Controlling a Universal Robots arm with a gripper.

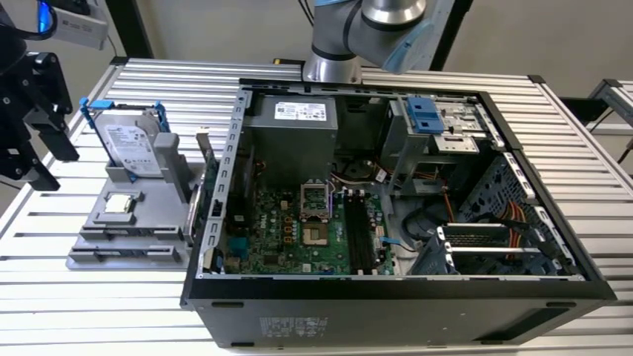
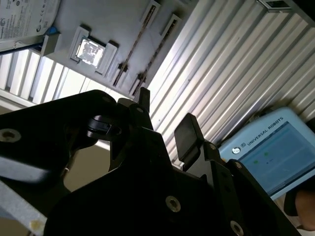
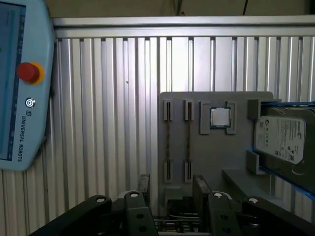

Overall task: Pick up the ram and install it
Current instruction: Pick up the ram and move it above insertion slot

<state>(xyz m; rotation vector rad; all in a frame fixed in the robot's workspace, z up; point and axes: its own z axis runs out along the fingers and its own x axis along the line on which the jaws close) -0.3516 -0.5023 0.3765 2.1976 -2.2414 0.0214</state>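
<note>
The ram (image 3: pixel 189 140) looks to be the two thin strips standing on edge, side by side, in the grooves at one end of the tray (image 3: pixel 211 162). I only get them edge-on, so that's my read rather than a sure thing.

The gripper (image 3: pixel 171 181) has its fingers apart with nothing between them. It's roughly lined up with those grooves and clear of both sticks.

For the pick I'd centre one stick between the fingers, about halfway along its length. Then close on the flat faces and lift straight up, otherwise it'll probably bind in the end brackets or knock its neighbour.

What's in what: the tray also holds a CPU (image 3: pixel 220 118) in the square pocket mid-tray, and the drive (image 3: pixel 283 142) at the opposite end. The case (image 1: pixel 396 285) sits open on the table (image 1: pixel 583 141), and the board's long black slots (image 1: pixel 358 230) look empty to me.
</note>
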